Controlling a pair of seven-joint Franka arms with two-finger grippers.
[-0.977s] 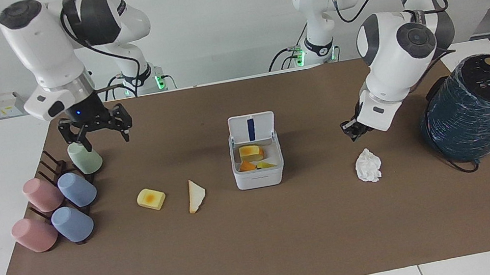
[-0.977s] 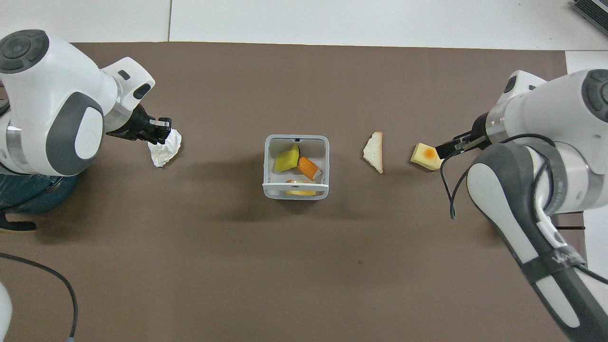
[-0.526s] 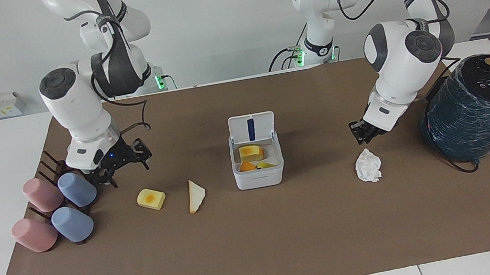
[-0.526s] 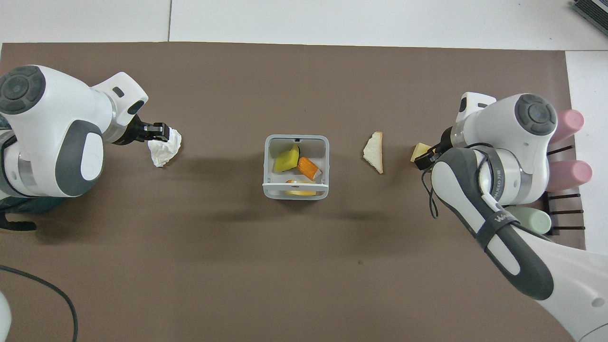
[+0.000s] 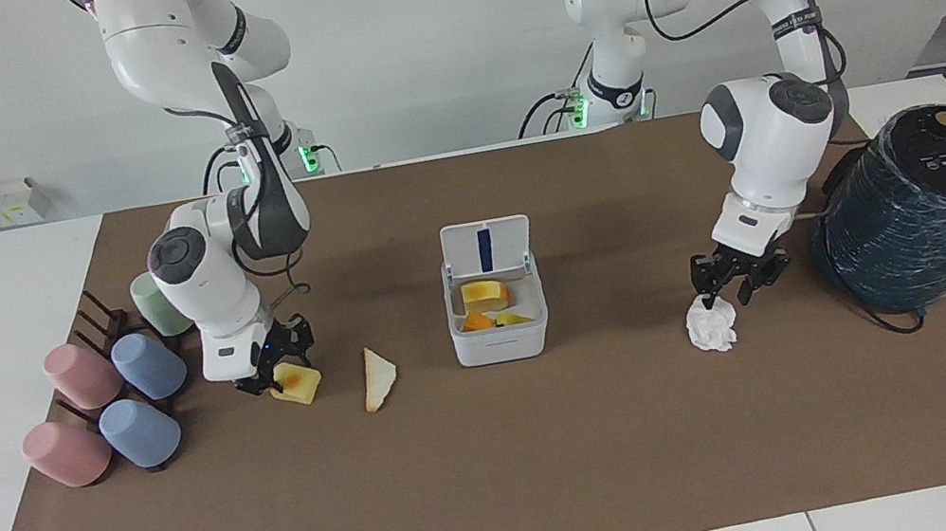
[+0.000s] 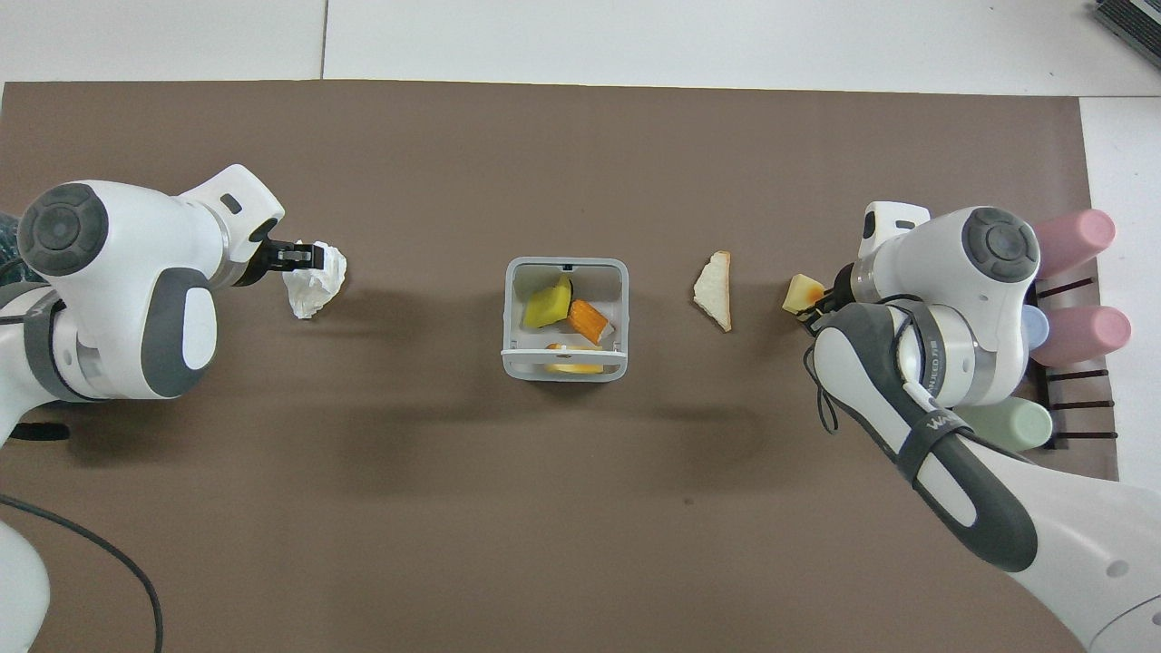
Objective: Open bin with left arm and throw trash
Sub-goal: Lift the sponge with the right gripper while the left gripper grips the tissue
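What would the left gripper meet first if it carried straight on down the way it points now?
Most likely the crumpled paper ball: the left gripper points down with its open fingers just above it, perhaps already brushing the top. Below that is only the brown mat.

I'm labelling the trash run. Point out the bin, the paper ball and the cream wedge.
bin [image 5: 501, 346]: facing view, on its white front wall below the open lid.
paper ball [image 5: 713, 327]: facing view, on the middle of the crumpled white paper.
cream wedge [image 6: 714, 290]: overhead view, on the middle of its pale face.
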